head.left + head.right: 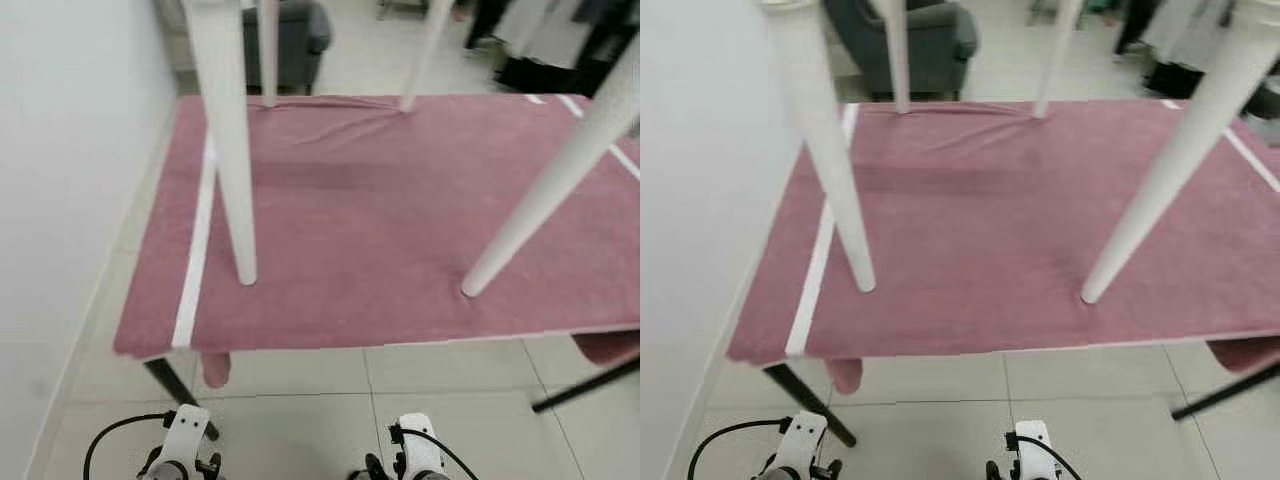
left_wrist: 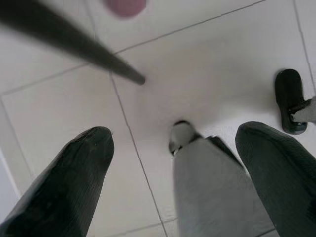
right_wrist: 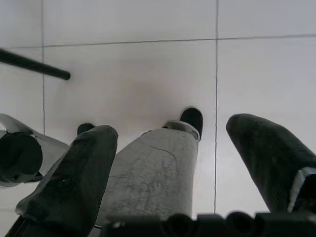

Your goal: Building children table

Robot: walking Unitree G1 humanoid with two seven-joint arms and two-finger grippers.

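Observation:
A white children's table stands upright on a pink cloth point(image 1: 380, 230) that covers a larger table. Its near left leg point(image 1: 232, 150) and near right leg point(image 1: 545, 200) rest on the cloth close to the front edge. The two far legs point(image 1: 268, 50) point(image 1: 425, 55) stand at the back edge; its top lies above the frame. Both my arms hang low in front of the big table, left wrist point(image 1: 185, 440) and right wrist point(image 1: 418, 445). The left gripper point(image 2: 175, 173) is open over the floor tiles, holding nothing. The right gripper point(image 3: 173, 168) is likewise open and holds nothing.
A white wall point(image 1: 60, 200) runs close along the left. Black metal legs point(image 1: 175, 385) point(image 1: 590, 385) slant under the big table. A dark grey armchair point(image 1: 925, 40) stands behind it, and people point(image 1: 540, 40) are at the back right. My own grey leg point(image 2: 207, 192) is below the grippers.

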